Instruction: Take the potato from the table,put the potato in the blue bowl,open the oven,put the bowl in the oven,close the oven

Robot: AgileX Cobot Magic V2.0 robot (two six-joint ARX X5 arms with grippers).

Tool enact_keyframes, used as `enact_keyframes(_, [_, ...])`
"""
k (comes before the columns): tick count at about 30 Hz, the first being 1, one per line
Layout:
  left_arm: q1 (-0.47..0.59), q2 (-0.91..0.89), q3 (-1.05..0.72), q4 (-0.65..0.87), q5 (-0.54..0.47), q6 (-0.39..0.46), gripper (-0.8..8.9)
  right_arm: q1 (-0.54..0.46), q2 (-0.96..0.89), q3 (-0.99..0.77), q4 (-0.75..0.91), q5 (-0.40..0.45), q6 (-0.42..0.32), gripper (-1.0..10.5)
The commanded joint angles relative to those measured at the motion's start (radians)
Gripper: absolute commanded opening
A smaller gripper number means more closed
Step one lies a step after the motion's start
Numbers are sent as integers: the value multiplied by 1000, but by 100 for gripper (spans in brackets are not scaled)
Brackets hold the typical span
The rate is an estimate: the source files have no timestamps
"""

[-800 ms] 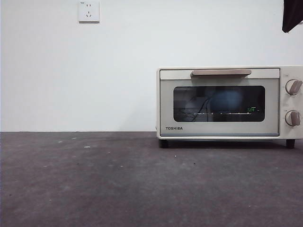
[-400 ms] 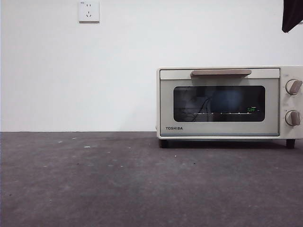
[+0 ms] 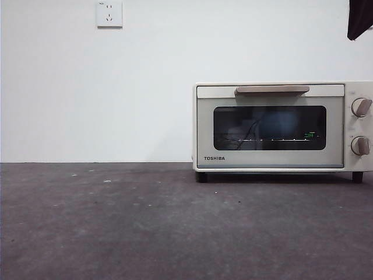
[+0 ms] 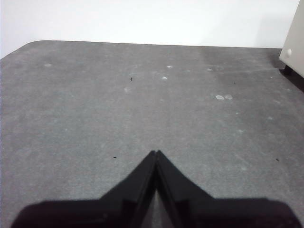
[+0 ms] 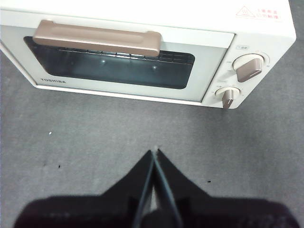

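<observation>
The cream-white TOSHIBA oven (image 3: 282,127) stands at the right on the dark grey table (image 3: 145,221), its door closed under the tan bar handle (image 3: 272,89). Behind the dark glass a blue shape, the blue bowl (image 3: 281,123), shows dimly on the rack. The potato is hidden. My right gripper (image 5: 155,153) hangs shut and empty above the table in front of the oven (image 5: 142,52); its black tip shows at the top right corner (image 3: 359,17) of the front view. My left gripper (image 4: 156,153) is shut and empty over bare table (image 4: 118,104), left of the oven's corner (image 4: 295,42).
A white wall with a socket (image 3: 109,13) runs behind the table. Two knobs (image 3: 361,107) sit on the oven's right side. Pale specks (image 4: 223,97) dot the table surface.
</observation>
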Motion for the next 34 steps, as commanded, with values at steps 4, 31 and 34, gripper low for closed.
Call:
enact_keyframes(4, [4, 4, -10, 7, 4, 3, -4, -48, -115, -41, 95, 23, -58, 0])
enact_keyframes(31, [4, 26, -10, 6, 4, 3, -4, -348, -1061, -1138, 740, -228, -63, 1])
enact_keyframes(34, [4, 26, -10, 6, 5, 3, -4, -348, -1086, -1172, 739, -228, -62, 1])
